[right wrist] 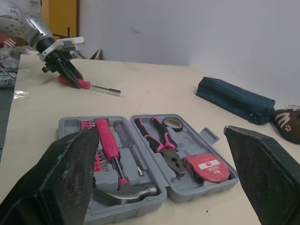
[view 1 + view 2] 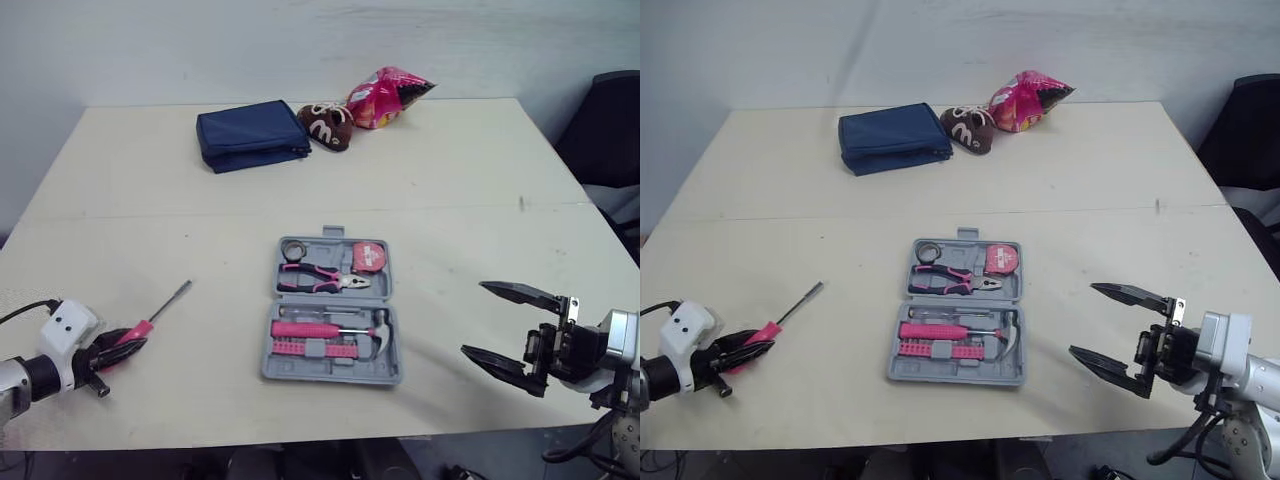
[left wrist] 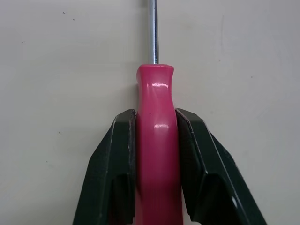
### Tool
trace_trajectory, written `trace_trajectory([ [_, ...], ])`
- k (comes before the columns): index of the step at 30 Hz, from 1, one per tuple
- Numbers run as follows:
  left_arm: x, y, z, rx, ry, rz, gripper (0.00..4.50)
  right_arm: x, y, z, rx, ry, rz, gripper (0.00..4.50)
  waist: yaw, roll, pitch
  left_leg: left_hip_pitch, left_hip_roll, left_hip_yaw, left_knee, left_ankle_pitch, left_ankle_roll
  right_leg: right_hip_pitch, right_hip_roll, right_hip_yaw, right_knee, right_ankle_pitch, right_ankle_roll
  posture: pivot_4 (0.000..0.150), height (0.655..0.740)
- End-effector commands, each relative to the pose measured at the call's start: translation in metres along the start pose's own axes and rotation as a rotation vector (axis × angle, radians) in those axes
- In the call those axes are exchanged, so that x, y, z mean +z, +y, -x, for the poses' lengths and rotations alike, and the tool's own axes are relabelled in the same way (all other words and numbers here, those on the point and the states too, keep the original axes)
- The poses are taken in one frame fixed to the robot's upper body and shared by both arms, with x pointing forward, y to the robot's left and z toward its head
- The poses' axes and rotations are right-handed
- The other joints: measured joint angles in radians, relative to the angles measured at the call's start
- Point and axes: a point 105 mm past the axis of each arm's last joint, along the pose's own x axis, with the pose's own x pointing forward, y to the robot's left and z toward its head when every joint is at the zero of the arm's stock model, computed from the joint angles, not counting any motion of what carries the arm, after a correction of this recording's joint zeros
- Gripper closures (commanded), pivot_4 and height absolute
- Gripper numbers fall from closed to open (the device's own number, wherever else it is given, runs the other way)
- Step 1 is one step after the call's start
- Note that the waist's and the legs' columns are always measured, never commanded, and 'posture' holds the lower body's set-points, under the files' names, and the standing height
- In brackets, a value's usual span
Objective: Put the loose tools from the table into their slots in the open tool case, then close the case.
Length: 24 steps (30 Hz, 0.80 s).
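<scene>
One pink screwdriver [image 2: 160, 312] sits clamped inside the left gripper [image 2: 128, 348].

cream table [image 2: 450, 170] with open grey tool case [image 2: 332, 372], pink screwdriver [image 2: 160, 311], navy pouch [image 2: 250, 135], brown plush [image 2: 325, 125], pink snack bag [image 2: 385, 97]

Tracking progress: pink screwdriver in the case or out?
Out: pink screwdriver is left of the tool case, left claw shut on its handle.
</scene>
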Motion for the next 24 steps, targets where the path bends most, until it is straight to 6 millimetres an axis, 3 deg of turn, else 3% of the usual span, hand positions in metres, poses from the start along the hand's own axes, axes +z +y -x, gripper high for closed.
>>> trace_trajectory([
  [1, 0.036, -0.019, -0.003, -0.097, -0.165, -0.113, 3.95, 0.006, -0.004, 0.006, -0.008, 0.012, 0.048, 0.0, 0.007, -0.003, 0.001, -0.001, 0.0, -0.001, 0.001, 0.0, 0.0, 0.0, 0.0, -0.001, -0.001, 0.0, 0.0, 0.15, 0.74],
  [5, 0.079, -0.054, -0.01, -0.28, -0.296, -0.254, 3.95, 0.003, -0.001, 0.011, 0.034, 0.045, 0.042, 0.0, 0.023, -0.006, 0.002, -0.001, 0.0, -0.002, 0.001, 0.0, 0.0, 0.003, 0.0, -0.002, -0.003, 0.001, 0.0, 0.15, 0.74],
  [10, 0.109, -0.106, -0.019, -0.567, -0.296, -0.437, 3.95, 0.005, 0.004, 0.015, 0.074, 0.055, 0.04, 0.0, 0.027, -0.005, 0.002, -0.001, -0.001, -0.002, 0.001, 0.0, -0.001, 0.004, 0.0, -0.002, -0.005, 0.001, 0.001, 0.15, 0.74],
  [13, 0.116, -0.133, -0.023, -0.704, -0.283, -0.481, 3.95, 0.006, 0.013, 0.016, 0.112, 0.063, 0.018, 0.0, 0.026, -0.004, 0.003, -0.001, 0.0, -0.003, 0.0, 0.001, -0.003, 0.005, 0.001, -0.002, -0.008, 0.001, 0.001, 0.15, 0.74],
  [17, 0.119, -0.153, -0.036, -0.825, -0.188, -0.564, 3.95, 0.007, 0.022, 0.014, 0.168, 0.066, -0.014, 0.0, 0.024, -0.003, 0.003, -0.002, 0.0, -0.002, 0.001, 0.001, -0.003, 0.005, 0.002, -0.001, -0.011, 0.001, 0.002, 0.15, 0.74],
  [24, 0.126, -0.183, -0.07, -0.885, -0.064, -0.605, 3.95, 0.005, 0.028, 0.013, 0.162, 0.07, -0.043, 0.0, 0.03, -0.002, 0.004, -0.002, -0.001, -0.002, 0.003, 0.001, -0.003, 0.006, 0.002, 0.0, -0.011, 0.002, 0.004, 0.15, 0.74],
])
